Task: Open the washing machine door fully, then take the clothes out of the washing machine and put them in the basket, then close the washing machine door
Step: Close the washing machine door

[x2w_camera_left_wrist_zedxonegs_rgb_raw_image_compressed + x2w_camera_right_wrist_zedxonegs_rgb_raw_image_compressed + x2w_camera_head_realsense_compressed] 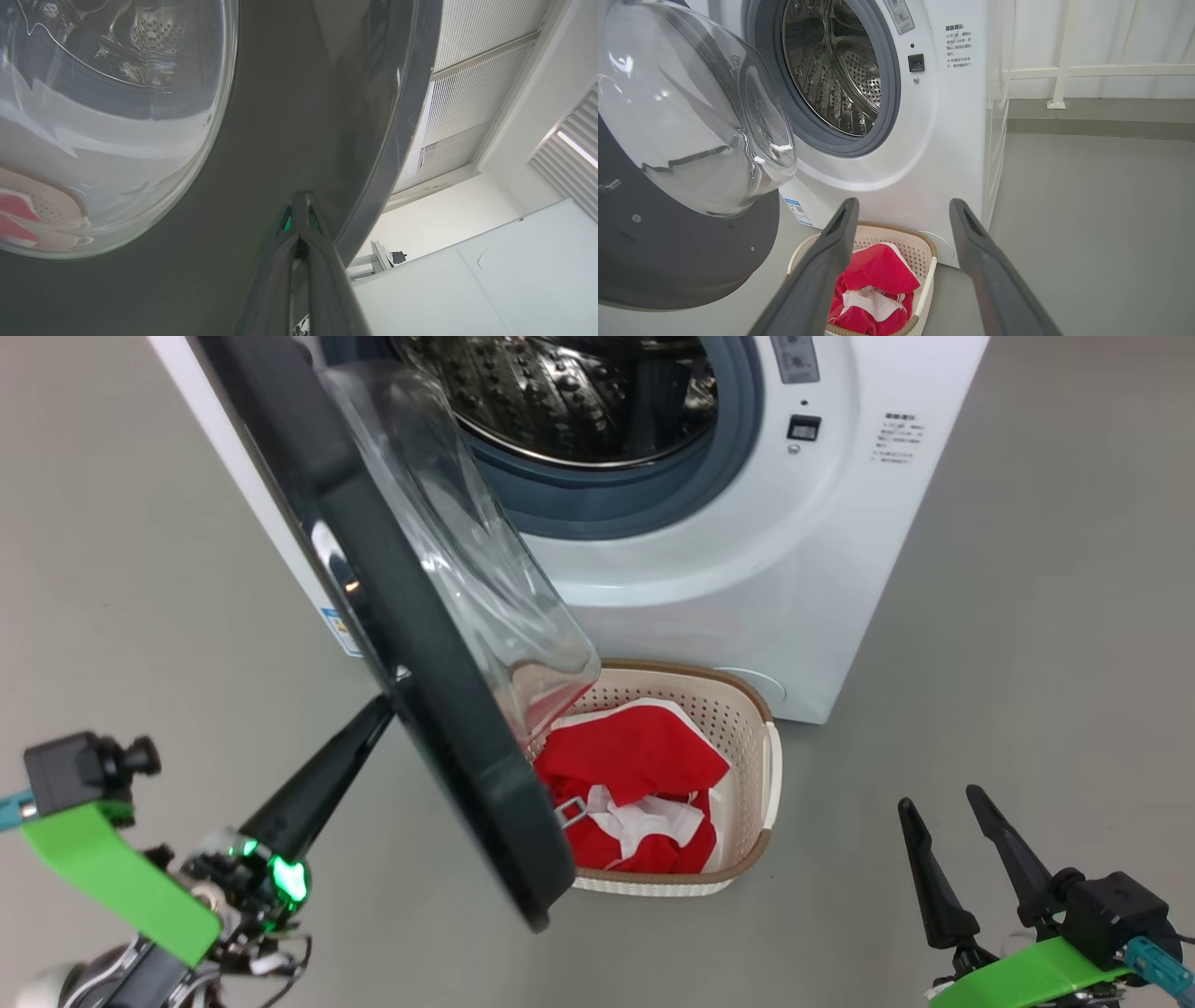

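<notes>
Clothes (644,756) lie in the basket (771,775) before the washing machine (747,569) (door (392,616) at left).

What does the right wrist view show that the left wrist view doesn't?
Right wrist: the open right claw, the washing machine's white front with its printed label, the grey floor and a white railing. Left wrist: the shut left claw with its tips against the washing machine door's black rim, plus slatted panels overhead. Both: the door's glass bowl, the steel drum, the basket and the red clothes in it; the left wrist sees those three through the glass.
</notes>
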Robot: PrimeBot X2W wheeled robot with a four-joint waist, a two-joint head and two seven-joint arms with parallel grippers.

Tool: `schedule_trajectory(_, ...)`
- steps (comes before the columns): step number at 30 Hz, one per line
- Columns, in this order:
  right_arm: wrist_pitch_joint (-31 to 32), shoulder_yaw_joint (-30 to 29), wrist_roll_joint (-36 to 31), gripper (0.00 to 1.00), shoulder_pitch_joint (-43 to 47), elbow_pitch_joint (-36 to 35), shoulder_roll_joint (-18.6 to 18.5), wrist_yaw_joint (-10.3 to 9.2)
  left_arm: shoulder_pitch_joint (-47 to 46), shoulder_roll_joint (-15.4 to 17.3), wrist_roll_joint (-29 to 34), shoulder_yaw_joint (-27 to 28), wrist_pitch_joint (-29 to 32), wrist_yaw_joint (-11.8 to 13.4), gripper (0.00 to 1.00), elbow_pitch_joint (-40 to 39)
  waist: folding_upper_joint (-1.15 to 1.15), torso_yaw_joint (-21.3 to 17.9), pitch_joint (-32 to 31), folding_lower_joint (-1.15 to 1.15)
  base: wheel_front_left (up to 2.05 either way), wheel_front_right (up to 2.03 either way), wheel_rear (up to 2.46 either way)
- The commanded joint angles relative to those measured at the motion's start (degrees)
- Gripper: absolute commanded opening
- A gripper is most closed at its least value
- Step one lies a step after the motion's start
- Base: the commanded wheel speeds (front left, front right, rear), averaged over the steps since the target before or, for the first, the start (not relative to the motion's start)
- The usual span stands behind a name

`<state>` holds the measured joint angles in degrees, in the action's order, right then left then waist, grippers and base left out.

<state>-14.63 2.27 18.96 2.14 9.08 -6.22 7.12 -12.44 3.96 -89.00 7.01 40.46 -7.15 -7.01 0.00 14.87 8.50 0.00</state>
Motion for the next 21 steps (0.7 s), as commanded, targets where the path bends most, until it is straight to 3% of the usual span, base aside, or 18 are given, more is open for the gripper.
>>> schedule_trajectory(1, -0.4, 0.9, -0.5, 1.00, -1.8, -1.6, -0.6, 0.36, -2.6, 0.4, 0.7, 1.2, -0.3, -0.3, 0.00, -1.6, 0.00, -0.8, 0.8, 0.00, 0.00, 0.00, 0.00)
schedule_trajectory(11, -0.4, 0.4, -0.5, 1.00, -3.6, -2.0, -0.6, 0.36, -7.7, 0.7, 5.2, -4.5, -8.3, -0.3, 0.00, 0.5, 0.00, -3.8, 3.3, 0.00, 0.00, 0.00, 0.00)
schedule_trajectory(21, -0.4, 0.3, -0.4, 1.00, -5.0, -2.2, -0.3, 0.36, -13.7, 4.0, 7.8, -11.3, -18.7, -0.3, 0.00, 5.4, 0.00, -6.3, 5.1, 0.00, 0.00, 0.00, 0.00)
